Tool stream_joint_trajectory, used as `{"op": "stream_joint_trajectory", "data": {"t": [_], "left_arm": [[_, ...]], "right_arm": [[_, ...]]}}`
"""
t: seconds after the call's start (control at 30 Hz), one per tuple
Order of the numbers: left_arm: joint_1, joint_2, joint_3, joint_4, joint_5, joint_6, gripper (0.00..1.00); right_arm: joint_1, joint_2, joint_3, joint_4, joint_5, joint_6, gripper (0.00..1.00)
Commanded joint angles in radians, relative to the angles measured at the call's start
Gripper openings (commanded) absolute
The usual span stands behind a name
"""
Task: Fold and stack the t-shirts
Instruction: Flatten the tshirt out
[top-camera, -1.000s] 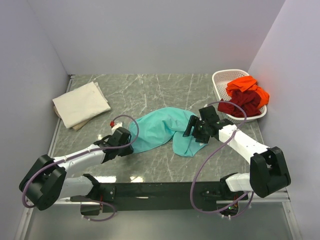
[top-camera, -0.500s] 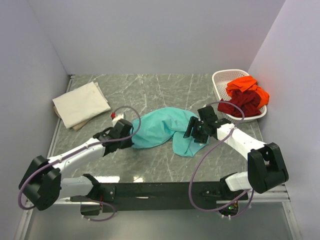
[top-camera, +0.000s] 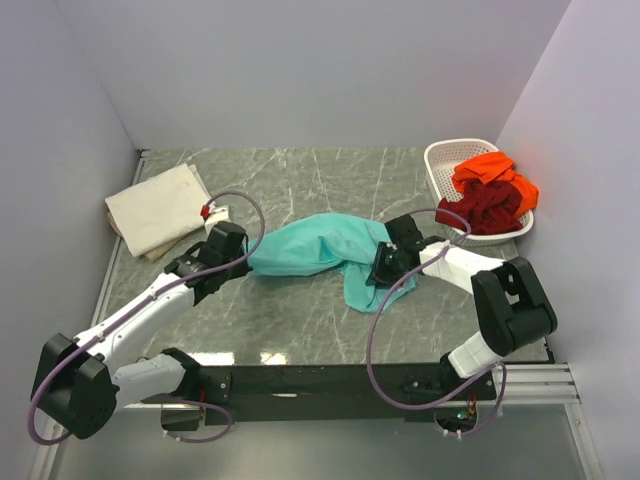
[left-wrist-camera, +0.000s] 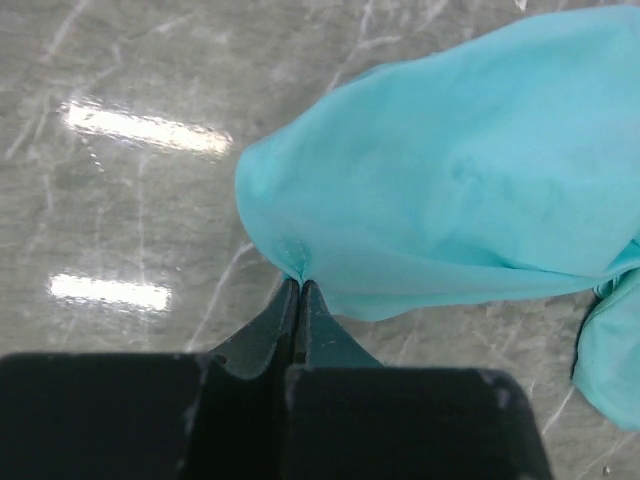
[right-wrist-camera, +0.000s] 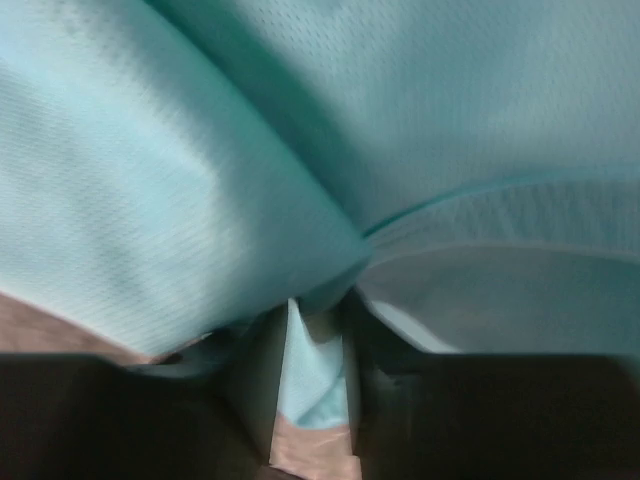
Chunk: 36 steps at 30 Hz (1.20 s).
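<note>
Over the last second the left end effector (top-camera: 243, 262) has been carried away from the arm bases, toward the left rear of the grey marbled worktop (top-camera: 300, 180). The soft teal short-sleeved t-shirt (top-camera: 315, 250) has been dragged along with it. The right end effector (top-camera: 387, 263) has shifted only a little, so the cloth has been drawn out into a longer band between the two. A loose lobe is left lying toward the near side.

This is judged to be a spreading step. The teal garment is being pulled open but is not yet flat, and no fold has been made in it. The cream folded cloth t-shirt (top-camera: 160, 208) lies at the left rear, well apart. The bright orange crumpled t-shirt (top-camera: 495, 170) and the dark red crumpled t-shirt (top-camera: 480, 208) are in the white plastic lattice basket (top-camera: 440, 152) at the right rear, so most of the task is judged to remain.

What the overhead view cannot resolve is supplied by the left wrist view: the fingers are pressed tightly together, and a seamed edge of the teal cloth is pinched at their tips. In the right wrist view, teal fabric fills nearly the whole picture. The fingers are still closing on a bunch of it, but which part of the garment is being gripped cannot be told. Only the overhead view shows the layout of all four garments.
</note>
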<state>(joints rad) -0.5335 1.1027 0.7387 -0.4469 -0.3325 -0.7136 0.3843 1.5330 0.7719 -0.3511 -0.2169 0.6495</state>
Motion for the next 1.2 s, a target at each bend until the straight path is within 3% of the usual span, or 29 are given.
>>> {"op": "stream_joint_trajectory", "data": {"t": [0.0, 0.07, 0.1, 0.33, 0.53, 0.63, 0.67, 0.7, 0.77, 0.87, 1.0, 1.17], "left_arm": [[0.062, -0.055, 0.010, 0.023, 0.041, 0.054, 0.00], [0.148, -0.061, 0.028, 0.028, 0.067, 0.100, 0.00], [0.180, -0.063, 0.059, 0.027, 0.096, 0.117, 0.00], [0.409, -0.055, 0.281, -0.035, 0.106, 0.262, 0.01], [0.524, -0.052, 0.306, -0.044, 0.070, 0.373, 0.01], [0.558, -0.064, 0.288, -0.015, 0.125, 0.394, 0.00], [0.563, -0.066, 0.280, -0.004, 0.142, 0.407, 0.01], [0.566, -0.058, 0.266, 0.011, 0.177, 0.413, 0.00], [0.572, -0.035, 0.263, 0.022, 0.208, 0.428, 0.01], [0.573, 0.049, 0.277, 0.008, 0.274, 0.439, 0.01], [0.573, 0.118, 0.252, 0.062, 0.349, 0.433, 0.01], [0.573, 0.132, 0.165, 0.141, 0.336, 0.451, 0.01]], "right_arm": [[0.011, 0.027, 0.041, 0.009, -0.010, -0.022, 0.23], [0.010, -0.010, 0.081, -0.023, 0.002, -0.034, 0.03], [0.011, -0.025, 0.102, -0.073, 0.008, -0.054, 0.00], [0.007, -0.213, 0.354, -0.377, 0.181, -0.185, 0.00], [-0.019, -0.327, 0.541, -0.551, 0.341, -0.223, 0.00], [-0.036, -0.353, 0.609, -0.562, 0.364, -0.231, 0.09], [-0.044, -0.355, 0.613, -0.548, 0.363, -0.237, 0.24], [-0.067, -0.352, 0.609, -0.519, 0.364, -0.243, 0.32], [-0.105, -0.318, 0.603, -0.502, 0.349, -0.237, 0.45], [-0.159, -0.254, 0.621, -0.515, 0.312, -0.218, 0.57], [-0.111, -0.292, 0.545, -0.447, 0.240, -0.211, 0.59], [-0.004, -0.355, 0.298, -0.356, 0.048, -0.117, 0.58]]}}
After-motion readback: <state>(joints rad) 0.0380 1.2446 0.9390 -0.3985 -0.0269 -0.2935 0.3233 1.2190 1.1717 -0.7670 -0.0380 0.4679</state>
